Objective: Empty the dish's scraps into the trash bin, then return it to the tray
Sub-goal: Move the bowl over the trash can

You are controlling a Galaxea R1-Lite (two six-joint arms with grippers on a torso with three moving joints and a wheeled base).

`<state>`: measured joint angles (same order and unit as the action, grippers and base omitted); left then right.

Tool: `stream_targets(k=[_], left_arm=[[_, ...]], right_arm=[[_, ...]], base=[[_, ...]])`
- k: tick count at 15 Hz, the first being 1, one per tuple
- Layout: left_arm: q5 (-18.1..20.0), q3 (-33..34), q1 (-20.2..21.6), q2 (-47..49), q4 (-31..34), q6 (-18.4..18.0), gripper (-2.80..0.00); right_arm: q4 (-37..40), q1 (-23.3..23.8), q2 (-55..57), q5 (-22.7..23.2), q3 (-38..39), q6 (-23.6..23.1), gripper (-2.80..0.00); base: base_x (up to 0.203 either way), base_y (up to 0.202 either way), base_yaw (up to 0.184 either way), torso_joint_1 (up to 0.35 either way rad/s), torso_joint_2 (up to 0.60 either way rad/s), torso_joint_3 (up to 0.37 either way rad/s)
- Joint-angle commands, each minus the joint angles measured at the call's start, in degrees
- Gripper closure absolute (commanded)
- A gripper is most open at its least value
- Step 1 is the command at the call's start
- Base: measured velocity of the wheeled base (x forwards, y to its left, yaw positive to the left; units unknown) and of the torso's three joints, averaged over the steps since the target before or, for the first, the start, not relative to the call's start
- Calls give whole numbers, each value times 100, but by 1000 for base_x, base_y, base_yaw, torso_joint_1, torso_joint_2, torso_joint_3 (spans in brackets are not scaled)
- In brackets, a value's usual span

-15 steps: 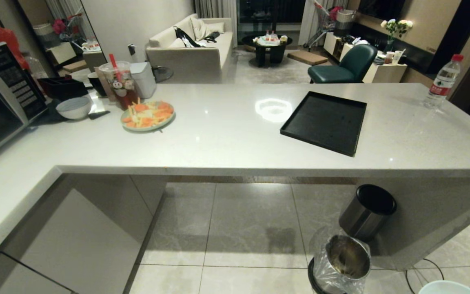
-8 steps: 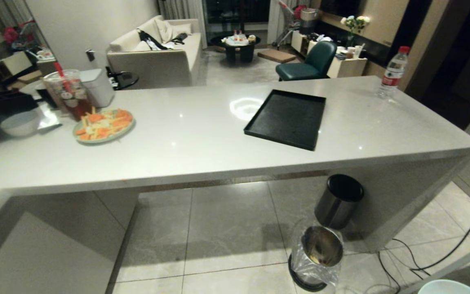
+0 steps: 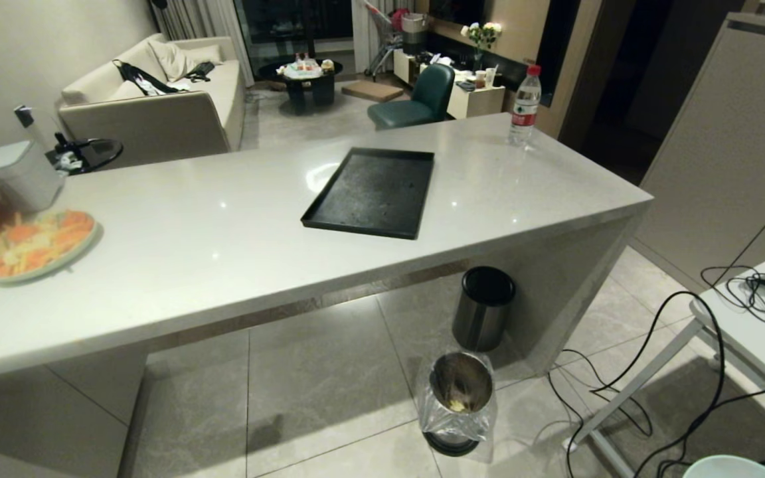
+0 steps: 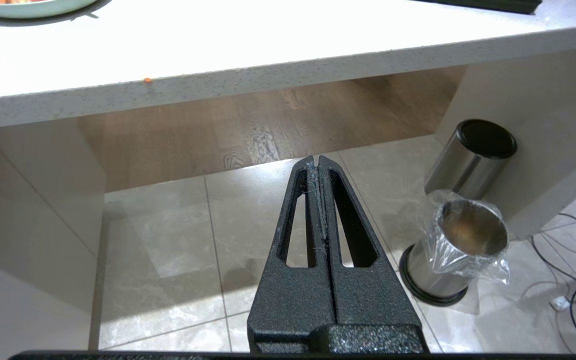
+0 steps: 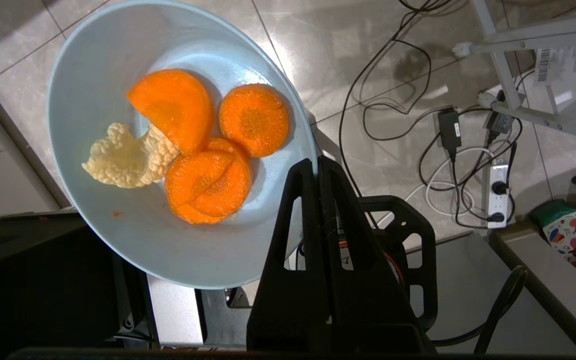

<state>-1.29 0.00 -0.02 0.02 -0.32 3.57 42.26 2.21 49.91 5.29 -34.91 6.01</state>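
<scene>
- The dish, a light-blue bowl, is gripped at its rim by the right gripper, whose jaws are pressed shut on the rim's edge; it is held above the tiled floor, and a sliver of its rim is seen at the lower right edge of the head view.
- The scraps are seen inside the dish; three orange slices lie touching one another, and a pale yellow chunk lies just beside them.
- The left gripper is seen with its jaws closed on nothing; it is held over the floor, below the counter's edge.
- The trash bin, lined with a clear bag, is stood on the floor just in front of a black-lidded steel cylinder; some scraps are seen inside it.
- The tray is lain bare on the counter; a green plate of orange and yellow pieces is set well apart from it at the left; a water bottle is stood at the far corner.
</scene>
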Motion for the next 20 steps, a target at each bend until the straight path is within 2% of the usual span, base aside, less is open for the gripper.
stream_targets(k=[1, 12, 20], left_arm=[[-3, 0, 2, 6, -4, 3, 0], [-3, 0, 2, 6, -4, 3, 0], [-3, 0, 2, 6, -4, 3, 0]], right_arm=[[28, 8, 1, 7, 2, -21, 0], [46, 25, -16, 7, 37, -21, 0], [55, 25, -16, 7, 55, -30, 0]], base=[[0, 0, 0, 0, 0, 0], [0, 0, 0, -6, 12, 9], [0, 0, 0, -166, 509, 327]])
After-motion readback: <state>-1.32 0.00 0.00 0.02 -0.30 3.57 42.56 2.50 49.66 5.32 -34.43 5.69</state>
